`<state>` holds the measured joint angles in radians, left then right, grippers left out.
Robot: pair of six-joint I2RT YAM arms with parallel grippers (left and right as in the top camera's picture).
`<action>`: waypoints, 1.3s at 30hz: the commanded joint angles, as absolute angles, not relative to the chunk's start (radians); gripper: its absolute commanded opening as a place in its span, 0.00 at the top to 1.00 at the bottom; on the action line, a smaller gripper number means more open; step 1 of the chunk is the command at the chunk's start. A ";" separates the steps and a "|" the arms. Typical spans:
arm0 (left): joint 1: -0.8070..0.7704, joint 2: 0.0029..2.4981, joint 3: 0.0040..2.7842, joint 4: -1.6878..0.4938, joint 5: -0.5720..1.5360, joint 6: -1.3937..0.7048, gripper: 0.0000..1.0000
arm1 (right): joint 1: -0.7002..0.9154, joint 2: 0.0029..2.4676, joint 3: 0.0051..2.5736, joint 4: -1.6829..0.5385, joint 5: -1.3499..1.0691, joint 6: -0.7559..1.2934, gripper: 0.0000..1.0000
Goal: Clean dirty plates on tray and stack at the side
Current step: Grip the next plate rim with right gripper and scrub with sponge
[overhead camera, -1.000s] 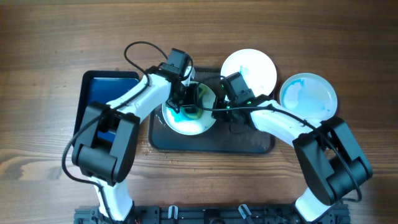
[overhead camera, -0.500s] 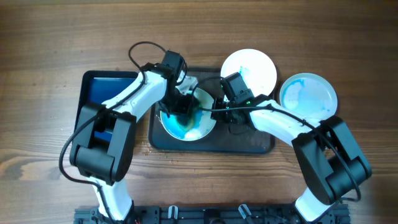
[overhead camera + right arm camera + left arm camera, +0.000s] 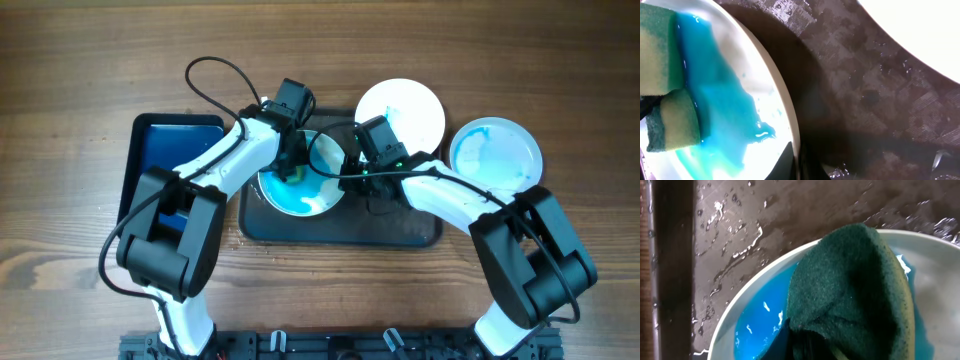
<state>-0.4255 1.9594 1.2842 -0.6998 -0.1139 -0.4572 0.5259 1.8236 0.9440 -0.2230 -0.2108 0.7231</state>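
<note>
Wood table (image 3: 80,60) carries the big dark tray (image 3: 400,228) at centre, with a smaller tray with a blue inside (image 3: 160,150) just beside it on the left. Three white plates: left plate (image 3: 300,198) lies on the dark tray with a pool of bright blue liquid in it. Far plate (image 3: 405,108) overlaps the tray's far rim and looks mostly white. Right plate (image 3: 495,155) is off the tray on the table at the right, with a pale blue film. Left gripper (image 3: 292,165) is over the left plate, jaws pinched on a folded green-and-yellow sponge (image 3: 850,290) pressed into the blue pool. Right gripper (image 3: 350,172) is at that plate's right edge; the wrist view shows the jaws narrow around the rim, seemingly clamped on it. The step looks like scrubbing while the other arm steadies. Risks: the rim and tray are wet, so the plate could slip from the jaws. A hard sponge push could tip it and slop blue liquid over the rim, or shove it into the far plate. No brand, label or writing readable anywhere.
</note>
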 commanded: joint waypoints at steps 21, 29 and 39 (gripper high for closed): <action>-0.356 1.991 1.259 -0.818 -0.074 -0.382 0.96 | 0.524 1.842 0.948 -0.232 -0.212 0.725 0.96; -0.401 1.991 1.259 -0.855 0.723 0.239 0.96 | 0.524 1.842 0.948 -0.235 -0.212 0.725 0.96; -0.397 1.991 1.259 -0.770 -0.472 -0.660 0.96 | 0.524 1.842 0.948 -0.236 -0.212 0.724 0.95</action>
